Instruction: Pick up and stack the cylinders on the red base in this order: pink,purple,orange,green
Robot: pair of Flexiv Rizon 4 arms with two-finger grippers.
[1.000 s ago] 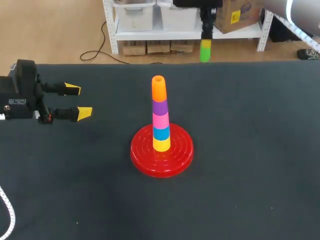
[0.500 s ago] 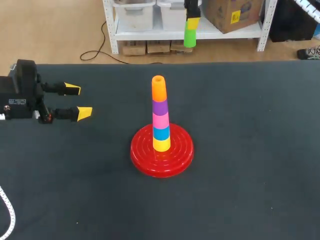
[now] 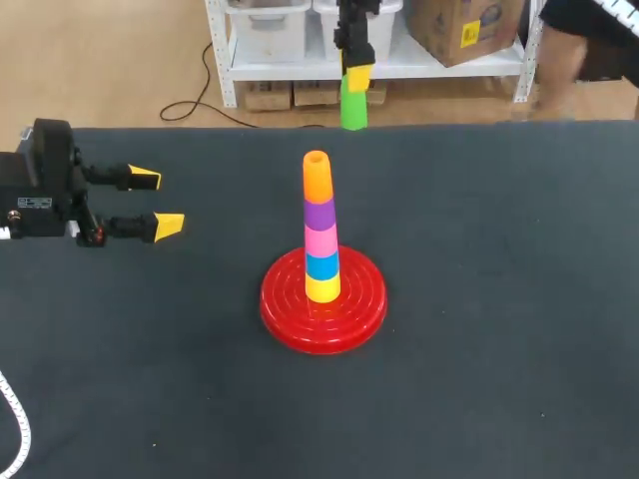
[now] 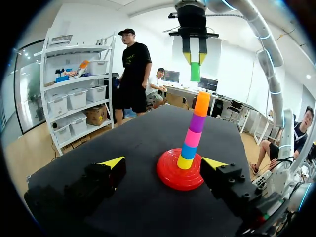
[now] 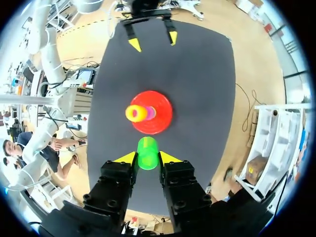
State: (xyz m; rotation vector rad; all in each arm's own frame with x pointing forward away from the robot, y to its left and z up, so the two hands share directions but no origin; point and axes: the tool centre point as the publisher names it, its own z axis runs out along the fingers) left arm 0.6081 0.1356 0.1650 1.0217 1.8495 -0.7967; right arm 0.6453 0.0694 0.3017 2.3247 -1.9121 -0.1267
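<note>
On the dark table (image 3: 499, 349) the red base (image 3: 283, 314) is found nearest, and on it an upright stack is carried: a yellow ring (image 3: 321, 289), a blue ring (image 3: 321, 265), the pink cylinder (image 3: 320, 240), the purple cylinder (image 3: 319, 214) and, topmost, the orange cylinder (image 3: 317, 178), whose hollow end is left open upward.

Well apart from the base, at the table's left side, the left gripper (image 3: 157, 202) is held low with its fingers spread and nothing between them.

Farthest and highest, the green cylinder (image 3: 353, 108) is clamped between the yellow tips of the right gripper (image 4: 195, 58) and is hung below them with its long axis vertical. Seen from the right wrist, the stack is placed ahead of the fingers and not under the cylinder. The two axes are thus judged parallel but not yet in line. A sideways shift over the orange top is called for before any lowering, and it falls to the right arm.
</note>
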